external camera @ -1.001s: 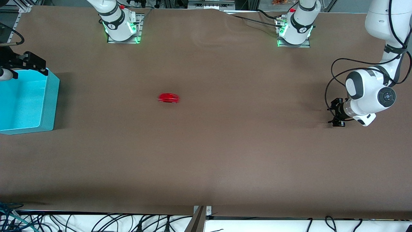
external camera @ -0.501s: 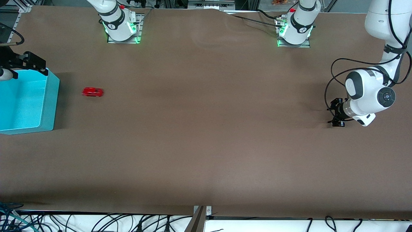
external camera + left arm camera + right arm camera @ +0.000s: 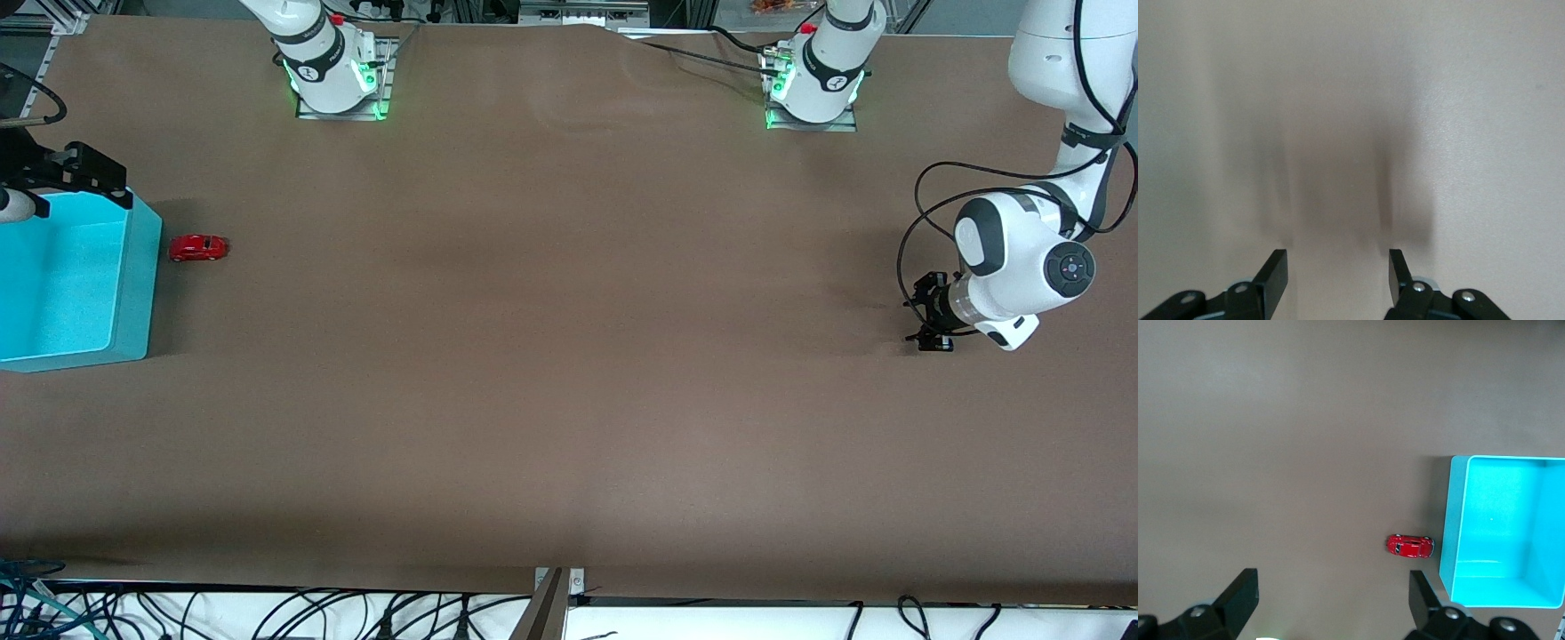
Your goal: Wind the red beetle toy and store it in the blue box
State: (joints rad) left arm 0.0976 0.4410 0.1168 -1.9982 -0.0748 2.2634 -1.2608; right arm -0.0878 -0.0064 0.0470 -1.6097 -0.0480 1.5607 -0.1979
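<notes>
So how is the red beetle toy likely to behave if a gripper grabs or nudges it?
The red beetle toy sits on wheels beside the blue box, so a nudge would probably roll it. Its glossy rounded shell may slip between fingers. Being tiny, it is likely light.

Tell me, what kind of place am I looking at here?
Probably a robotics lab bench: two robot arms bolted along a brown-covered table, loose cables along the edge, and only test props on it, a red beetle toy beside a blue box.

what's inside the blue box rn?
Nothing visible: the blue box shows only bare cyan floor in the right wrist view. The red beetle toy sits on the table just outside its wall. In the front view, the right hand covers one corner.
</notes>
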